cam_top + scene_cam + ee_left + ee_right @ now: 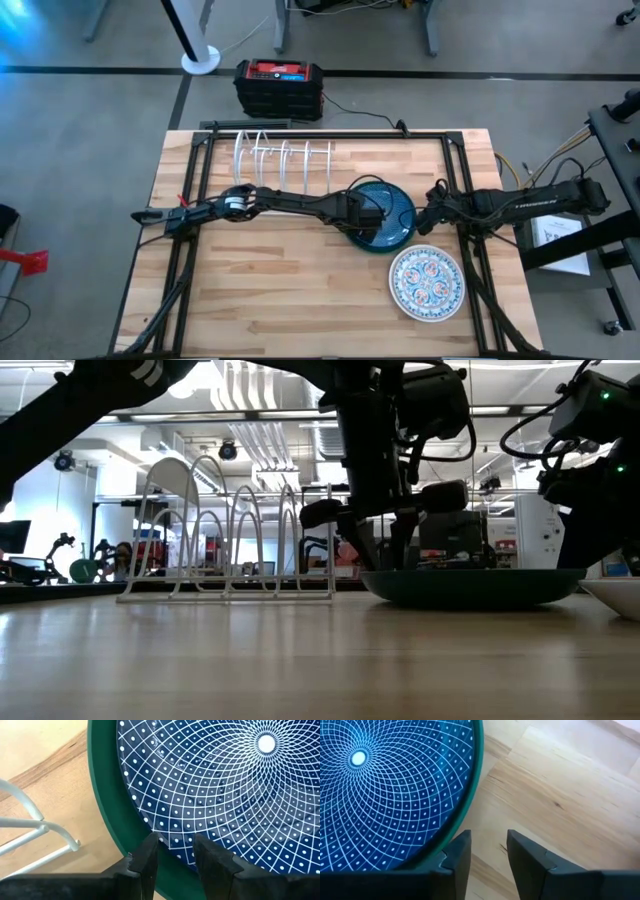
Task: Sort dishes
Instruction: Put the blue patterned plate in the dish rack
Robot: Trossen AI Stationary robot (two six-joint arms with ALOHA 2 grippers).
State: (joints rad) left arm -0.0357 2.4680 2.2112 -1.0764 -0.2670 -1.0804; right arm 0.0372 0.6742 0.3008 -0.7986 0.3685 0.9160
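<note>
Leftmost, the white wire rack point(284, 160) is standing at the wooden counter's point(260, 290) back. Beside it, the left hand point(172, 851) is reaching over the blue plate point(385, 215), its 2 fingers straddling the green rim, slightly parted. Further right, the right hand point(485, 854) is hovering part-open just beside that rim, holding nothing. Nearer the front, the floral plate point(426, 283) is lying flat.
</note>
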